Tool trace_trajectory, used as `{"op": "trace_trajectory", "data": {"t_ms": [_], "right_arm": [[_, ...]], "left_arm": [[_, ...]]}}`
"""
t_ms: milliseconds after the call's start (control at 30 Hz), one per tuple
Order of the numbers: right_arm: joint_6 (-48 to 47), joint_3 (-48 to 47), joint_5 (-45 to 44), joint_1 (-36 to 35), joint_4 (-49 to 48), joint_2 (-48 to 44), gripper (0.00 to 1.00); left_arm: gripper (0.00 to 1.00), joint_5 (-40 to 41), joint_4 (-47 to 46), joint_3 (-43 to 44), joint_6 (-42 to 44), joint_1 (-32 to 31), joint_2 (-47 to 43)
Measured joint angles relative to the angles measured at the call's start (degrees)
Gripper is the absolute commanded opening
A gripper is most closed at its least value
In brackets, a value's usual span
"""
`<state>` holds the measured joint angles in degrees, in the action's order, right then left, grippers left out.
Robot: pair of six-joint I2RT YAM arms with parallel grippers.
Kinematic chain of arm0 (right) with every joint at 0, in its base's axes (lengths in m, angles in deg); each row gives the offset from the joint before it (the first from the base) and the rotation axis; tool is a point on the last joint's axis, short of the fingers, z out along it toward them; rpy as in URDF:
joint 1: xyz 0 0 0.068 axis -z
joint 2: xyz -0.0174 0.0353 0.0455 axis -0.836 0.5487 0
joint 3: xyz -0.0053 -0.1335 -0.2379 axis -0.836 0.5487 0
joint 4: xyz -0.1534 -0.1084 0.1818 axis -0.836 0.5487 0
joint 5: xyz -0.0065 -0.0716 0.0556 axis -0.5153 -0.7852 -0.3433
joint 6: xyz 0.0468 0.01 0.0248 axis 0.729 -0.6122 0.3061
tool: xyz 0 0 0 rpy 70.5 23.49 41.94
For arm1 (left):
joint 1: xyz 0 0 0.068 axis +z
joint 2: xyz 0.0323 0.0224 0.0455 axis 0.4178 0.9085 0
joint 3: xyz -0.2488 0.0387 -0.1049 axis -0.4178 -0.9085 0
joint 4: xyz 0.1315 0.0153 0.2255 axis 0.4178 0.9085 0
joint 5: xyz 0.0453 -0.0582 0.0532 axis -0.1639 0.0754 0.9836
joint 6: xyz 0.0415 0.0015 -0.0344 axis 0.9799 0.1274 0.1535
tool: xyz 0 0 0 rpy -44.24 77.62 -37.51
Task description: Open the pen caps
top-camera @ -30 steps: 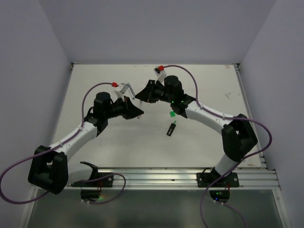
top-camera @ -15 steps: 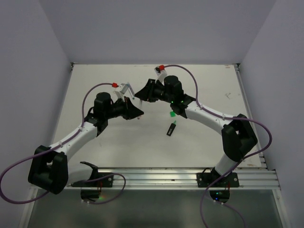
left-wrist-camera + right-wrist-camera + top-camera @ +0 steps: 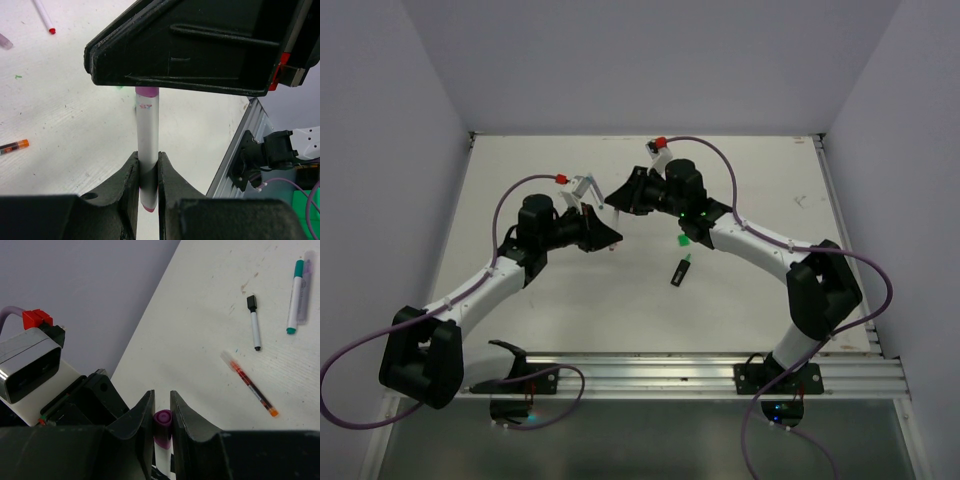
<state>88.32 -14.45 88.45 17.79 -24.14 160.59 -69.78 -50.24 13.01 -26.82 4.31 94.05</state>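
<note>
- While both my arms reach in over the table, one whitish pen stands upright between them, lifted off the surface.
- My left gripper is clamped on the lower barrel of that pen, with one finger tight against each side. The pen's magenta end pokes out below the fingers.
- My right gripper is pinched on one magenta cap at the pen's top end, and both fingers touch it. The cap is still seated on the barrel.
- From my right wrist I count four pens lying flat on the table:
  - one short black-capped marker;
  - one teal pen;
  - one pale purple pen lying against the teal pen's right side;
  - one red-ink pen with an orange end, nearer to me.
- From my left wrist I count one more, a white pen with a red tip, at the far left.
- From above, one green-and-black highlighter lies near my right arm.
- One green cap lies just beyond the highlighter and apart from it.
</note>
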Motion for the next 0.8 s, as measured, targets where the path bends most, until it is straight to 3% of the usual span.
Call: {"op": "trace_trajectory", "data": {"t_ms": [67,233,800], "right_arm": [[0.0,0.0,0.0,0.0,0.1,0.0,0.19],[0.0,0.0,0.0,0.1,0.5,0.0,0.00],[-1.3,-6.3,2.1,3.1,7.6,0.2,0.00]], "left_arm": [[0.00,0.0,0.0,0.1,0.0,0.0,0.0],[0.00,0.0,0.5,0.5,0.0,0.0,0.6],[0.00,3.3,0.6,3.9,-2.6,-2.4,1.1]]}}
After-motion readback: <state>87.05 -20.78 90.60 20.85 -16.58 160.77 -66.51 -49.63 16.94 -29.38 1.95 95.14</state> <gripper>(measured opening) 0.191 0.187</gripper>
